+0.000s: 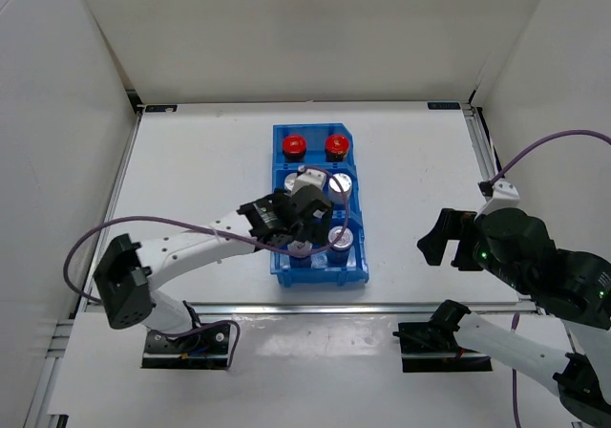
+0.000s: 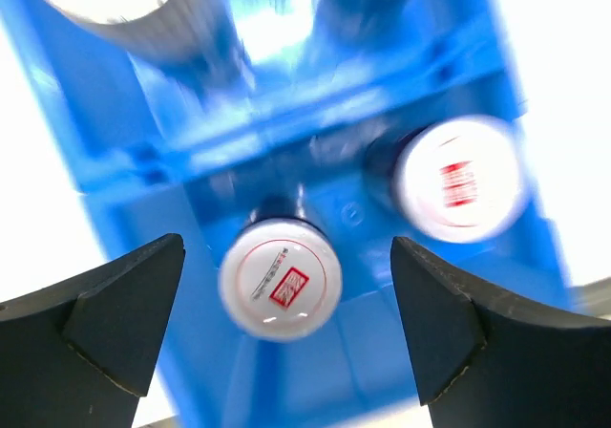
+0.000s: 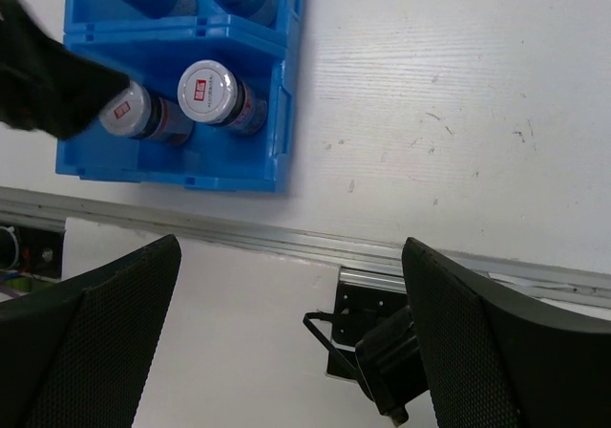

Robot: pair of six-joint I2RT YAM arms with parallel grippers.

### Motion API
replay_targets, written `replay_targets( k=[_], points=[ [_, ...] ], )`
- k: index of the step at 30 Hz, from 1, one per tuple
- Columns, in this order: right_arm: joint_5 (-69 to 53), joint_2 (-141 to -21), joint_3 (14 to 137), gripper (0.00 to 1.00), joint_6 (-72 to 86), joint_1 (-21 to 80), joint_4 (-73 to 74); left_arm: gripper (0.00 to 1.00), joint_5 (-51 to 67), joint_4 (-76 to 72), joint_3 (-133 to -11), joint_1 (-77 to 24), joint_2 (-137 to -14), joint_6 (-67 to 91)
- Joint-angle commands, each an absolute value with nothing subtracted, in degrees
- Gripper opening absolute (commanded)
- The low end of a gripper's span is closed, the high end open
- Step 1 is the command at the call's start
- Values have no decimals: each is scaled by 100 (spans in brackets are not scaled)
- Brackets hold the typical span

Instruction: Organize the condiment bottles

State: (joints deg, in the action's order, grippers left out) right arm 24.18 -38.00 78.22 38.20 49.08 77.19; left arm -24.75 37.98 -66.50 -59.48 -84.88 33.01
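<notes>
Holding all six condiment bottles, the blue three-compartment bin (image 1: 320,273) stands at the middle of the white surface (image 1: 191,160). Far compartment: one red-capped bottle (image 1: 293,144) at left and a second red-capped bottle (image 1: 336,144) at right, side by side and upright. Middle compartment: one silver-capped bottle (image 1: 341,184) in plain view at right, and another silver-capped bottle (image 1: 307,172) at left, partly covered by the left arm's wrist. Near compartment: one grey-topped bottle (image 2: 280,285) with a red mark on its lid at left, and a second grey-topped bottle (image 2: 458,180) of the same kind at right, close together but apart. Left gripper (image 2: 286,251): released, its fingers (image 2: 115,323) spread wide, hanging over the near compartment with the left grey-topped lid seen between them and a gap on either side; no contact visible. Right gripper (image 3: 291,246): released, fingers spread with nothing between them, raised above the bare surface to the right of the bin and well apart from it.
</notes>
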Motion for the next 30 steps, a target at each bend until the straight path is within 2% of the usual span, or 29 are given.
replay_targets(
  k=[1, 5, 13, 17, 23, 30],
  points=[
    [2408, -3797, 7690, 100, 3902, 4904, 7963, 100, -3040, 4261, -7400, -6046, -7308, 2753],
    [2355, -3674, 7559, 100, 3902, 4904, 7832, 100, -3759, 4315, -7366, -6047, -5991, 2322],
    [2443, -3516, 6944, 100, 3850, 4904, 7612, 100, -5895, 4368, -5873, -5933, -3588, 1723],
    [2637, -3393, 6688, 100, 3911, 4904, 7488, 100, -6012, 4290, -4897, -5880, -2622, 1766],
    [2750, -3287, 6750, 100, 3719, 4904, 7287, 100, -6160, 4289, -4948, -5880, -2794, 1661],
    [3735, -3770, 6769, 100, 3050, 4904, 7014, 100, -6073, 4289, -5001, -5880, -3356, 1556]
  ],
)
